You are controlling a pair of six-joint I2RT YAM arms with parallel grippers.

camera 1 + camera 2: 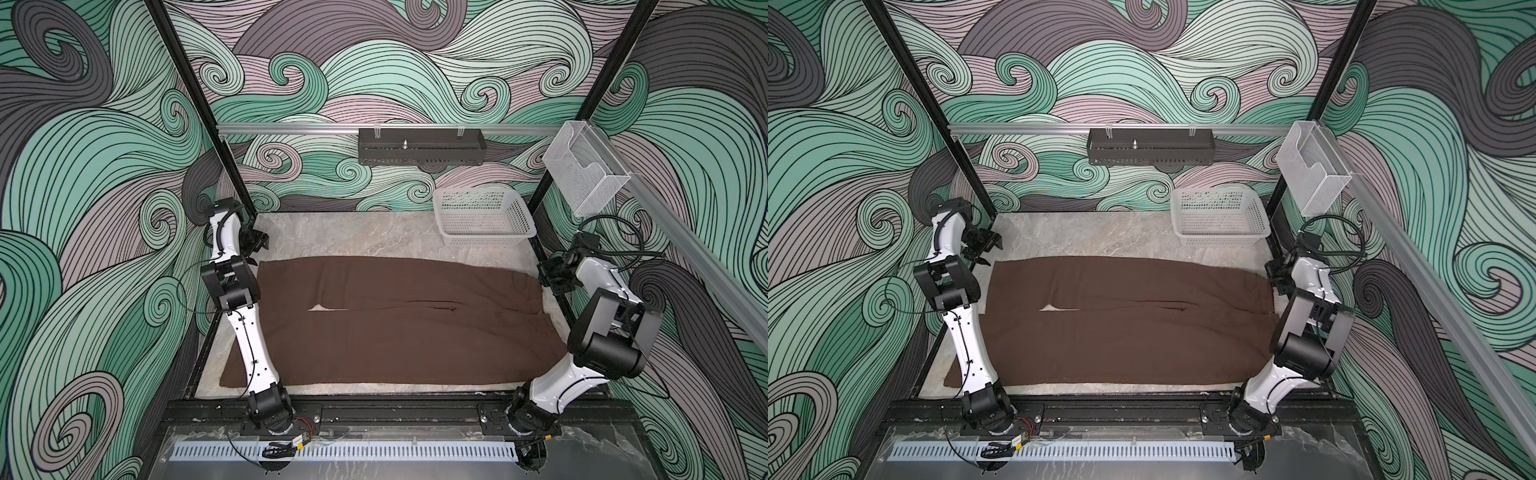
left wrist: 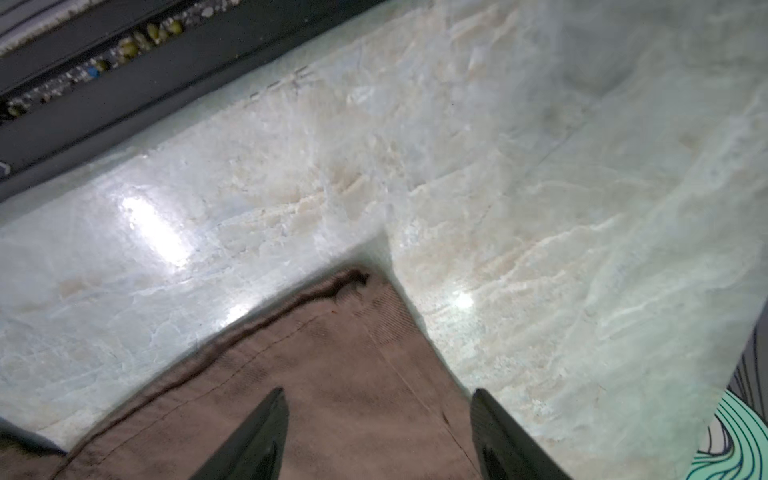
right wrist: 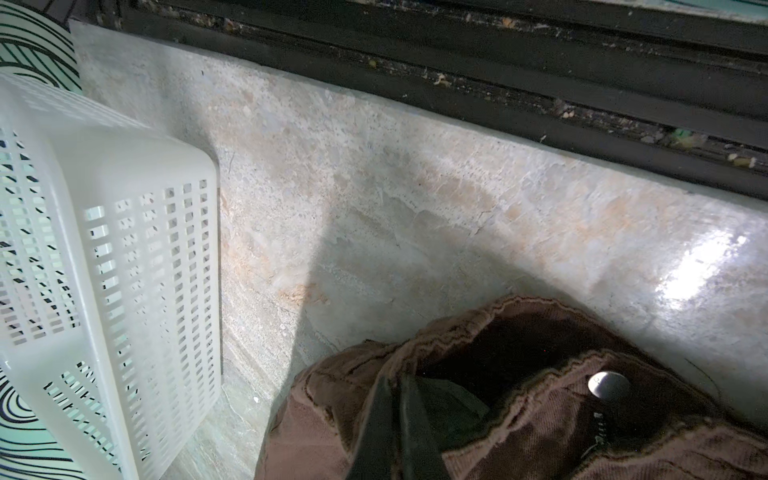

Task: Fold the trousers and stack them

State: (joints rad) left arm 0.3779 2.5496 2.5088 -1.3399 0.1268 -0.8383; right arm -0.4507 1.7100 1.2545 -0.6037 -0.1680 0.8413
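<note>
Both top views: one pale marbled stone surface [image 1: 353, 237], enclosed by green-and-grey swirl-patterned walls [image 1: 83, 208]. Count: one pair of dark brown soft-fabric trousers [image 1: 395, 324], spread flat across the surface; one white perforated plastic basket [image 1: 484, 216], far right corner.

Left wrist view: left pincer [image 2: 376, 395] apart, over a trouser hem corner.

Right wrist view: right pincer [image 3: 395, 399] clamped on the trouser waistband, near one round metal button [image 3: 609, 384].

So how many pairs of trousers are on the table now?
1. The trousers lie spread across the table, waistband pinched by the right gripper, leg hems under the open left gripper. The white basket looks empty.
</note>
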